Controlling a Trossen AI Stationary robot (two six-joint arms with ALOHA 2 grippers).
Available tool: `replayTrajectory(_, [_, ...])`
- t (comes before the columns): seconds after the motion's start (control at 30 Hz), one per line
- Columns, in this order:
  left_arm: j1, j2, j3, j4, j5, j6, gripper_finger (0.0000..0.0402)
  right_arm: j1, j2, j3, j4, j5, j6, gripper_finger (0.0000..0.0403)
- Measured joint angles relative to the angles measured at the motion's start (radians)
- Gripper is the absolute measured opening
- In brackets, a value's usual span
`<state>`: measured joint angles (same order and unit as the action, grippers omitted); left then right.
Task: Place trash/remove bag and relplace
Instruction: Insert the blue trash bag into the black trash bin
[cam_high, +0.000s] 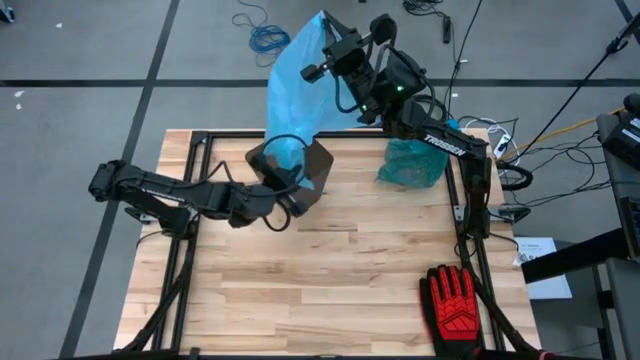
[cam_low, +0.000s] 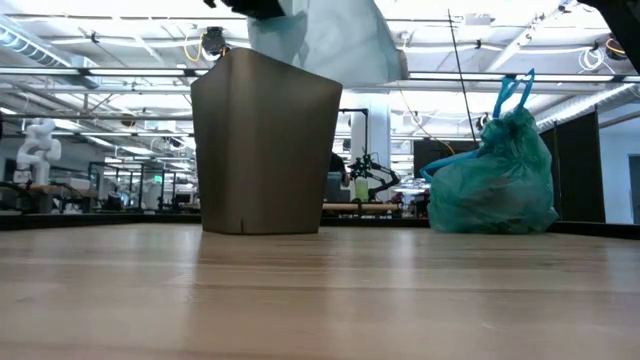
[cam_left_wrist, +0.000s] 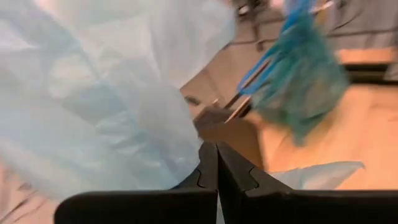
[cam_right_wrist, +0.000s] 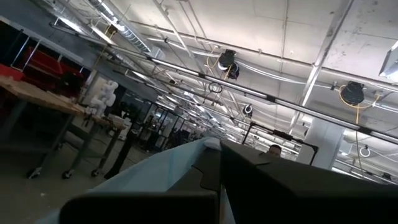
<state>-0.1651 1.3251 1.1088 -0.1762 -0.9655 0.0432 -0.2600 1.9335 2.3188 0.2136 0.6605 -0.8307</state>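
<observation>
While new bag (cam_high: 300, 85) hangs above bin (cam_high: 318, 160) | right gripper (cam_high: 322, 72) pinches its top, left gripper (cam_high: 283, 178) pinches its bottom at the rim | long axis near-vertical.

A light blue bag (cam_high: 300, 85), thin and see-through, hangs stretched at the top centre of the high view, its upper end pinched in the right gripper (cam_high: 325, 45) and its lower edge caught at the brown bin (cam_high: 290, 170) by the left gripper (cam_high: 285, 195). The bin stands upright at centre, slightly above the middle of the frame. To its right, at the table's upper right, sits a full teal bag (cam_high: 412, 162), knotted shut at the top.
</observation>
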Motion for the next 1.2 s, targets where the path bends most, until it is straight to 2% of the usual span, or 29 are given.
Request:
replayTrajectory(0.17, [0.006, 0.0, -0.013, -0.105, -0.095, -0.092, 0.0001, 0.0, 0.0, 0.0, -0.011, -0.01, -0.003, 0.0])
replayTrajectory(0.33, [0.02, 0.0, -0.058, -0.121, -0.096, -0.17, 0.0, 0.0, 0.0, 0.0, -0.049, -0.012, 0.006, 0.0])
replayTrajectory(0.5, [0.018, 0.0, -0.104, -0.125, -0.03, -0.243, 0.0, 0.0, 0.0, 0.0, -0.147, -0.027, 0.039, 0.0])
replayTrajectory(0.67, [-0.009, -0.002, -0.104, -0.094, 0.088, -0.234, 0.0, 0.0, 0.0, 0.0, -0.319, -0.058, 0.111, 0.0])
replayTrajectory(0.8, [-0.044, -0.042, -0.103, -0.069, 0.134, -0.213, 0.0, 0.0, 0.0, 0.0, -0.428, -0.097, 0.181, 0.0])
replayTrajectory(0.97, [-0.096, -0.117, -0.103, -0.052, 0.197, -0.188, 0.0, 0.0, 0.0, 0.0, -0.49, -0.145, 0.159, 0.0])
replayTrajectory(1.13, [-0.157, -0.206, -0.103, -0.041, 0.194, -0.136, 0.0, 0.008, -0.005, 0.0, -0.549, -0.195, 0.112, 0.0])
replayTrajectory(1.2, [-0.17, -0.239, -0.102, -0.052, 0.13, -0.134, 0.0, 0.018, -0.009, 0.0, -0.581, -0.223, 0.111, 0.0])
